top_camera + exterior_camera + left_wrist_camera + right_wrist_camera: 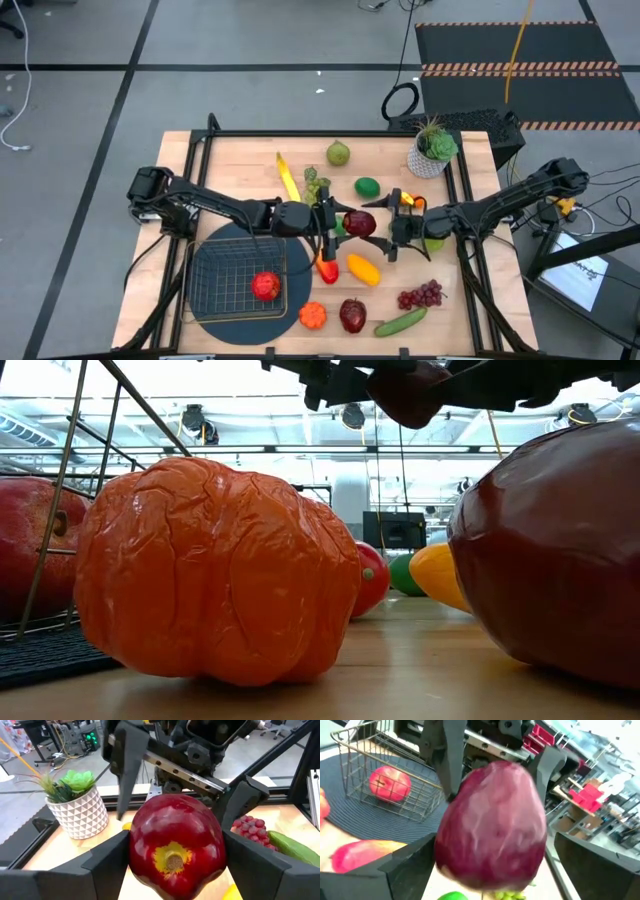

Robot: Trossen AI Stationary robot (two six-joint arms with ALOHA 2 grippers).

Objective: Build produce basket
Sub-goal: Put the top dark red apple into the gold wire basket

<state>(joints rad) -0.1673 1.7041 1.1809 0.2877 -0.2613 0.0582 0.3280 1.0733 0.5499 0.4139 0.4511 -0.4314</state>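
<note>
A dark red apple [360,222] hangs above the table's middle between my two grippers. My left gripper [338,224] reaches in from the left and is shut on it. My right gripper [386,229] faces it from the right, open; its fingers [123,775] stand on either side of the apple's far half, apart from it. The wire basket [215,262] sits on a round dark mat at the near left, with a red apple [265,287] on its grid bottom. The other produce lies loose on the table. My left gripper pinches the dark red apple by its two opposite sides [139,851] between its two fingers. The fingers come level from the table's left. The apple is lifted clear of the table and lies on its side, its yellow-ringed stem end [173,861] toward my left wrist.
Below the grippers lie a red pepper [327,268] and a yellow pepper [363,268]. Near the front edge are an orange fruit [312,315], another dark apple [352,315], a cucumber [400,322] and purple grapes [420,295]. A banana [288,178], pear [338,153], lime [367,186] and potted plant [432,150] stand farther back.
</note>
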